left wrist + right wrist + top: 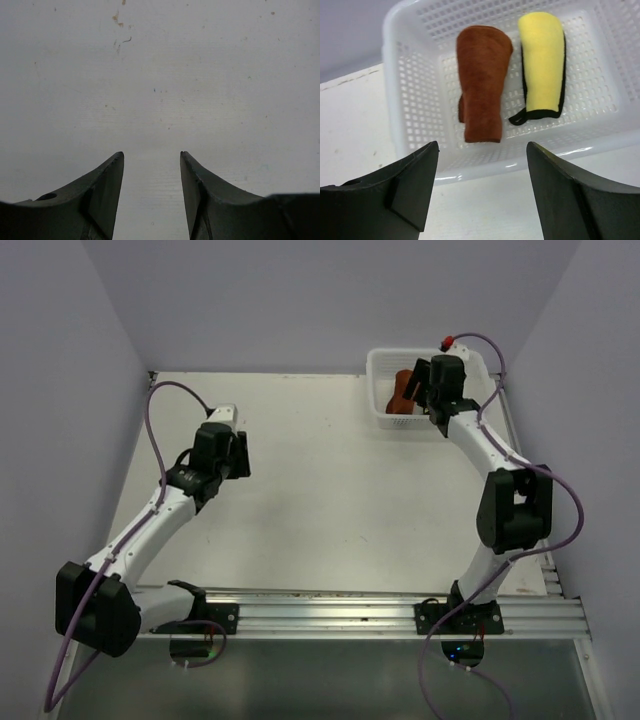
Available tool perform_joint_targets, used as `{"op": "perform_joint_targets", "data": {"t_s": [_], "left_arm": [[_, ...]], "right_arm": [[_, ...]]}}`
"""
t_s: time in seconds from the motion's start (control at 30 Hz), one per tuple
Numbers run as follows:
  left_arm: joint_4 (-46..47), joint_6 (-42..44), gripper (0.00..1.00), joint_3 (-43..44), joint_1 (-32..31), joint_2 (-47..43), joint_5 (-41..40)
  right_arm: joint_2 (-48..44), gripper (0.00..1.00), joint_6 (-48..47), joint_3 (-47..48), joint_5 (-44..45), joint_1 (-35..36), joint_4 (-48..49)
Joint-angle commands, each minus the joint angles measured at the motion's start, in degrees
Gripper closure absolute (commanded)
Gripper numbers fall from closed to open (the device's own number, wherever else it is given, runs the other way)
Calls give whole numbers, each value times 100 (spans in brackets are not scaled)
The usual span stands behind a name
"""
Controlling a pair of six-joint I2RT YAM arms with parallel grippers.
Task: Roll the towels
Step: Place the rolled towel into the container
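Note:
A rust-brown towel (482, 80) and a bright yellow towel with dark edging (542, 62) lie rolled side by side inside the white mesh basket (410, 125). In the top view only the brown towel (402, 390) shows in the basket (380, 365); the yellow one is hidden behind the right arm. My right gripper (482, 145) is open and empty, hovering just in front of the basket's near wall; it also shows in the top view (428, 392). My left gripper (151, 154) is open and empty above bare table, at the left in the top view (240, 455).
The white table (330, 490) runs between lavender walls on three sides. A metal rail (340, 610) carrying the arm bases lies along the near edge. A few small brown specks (117, 19) mark the table ahead of the left gripper.

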Motion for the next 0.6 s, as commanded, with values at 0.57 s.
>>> {"op": "perform_joint_targets", "data": {"t_s": [0.57], "left_arm": [[508,152,20,-244,59,-1402,-792]], "right_arm": [[-4089,1,120,-2473,-247,1400,-2020]]}}
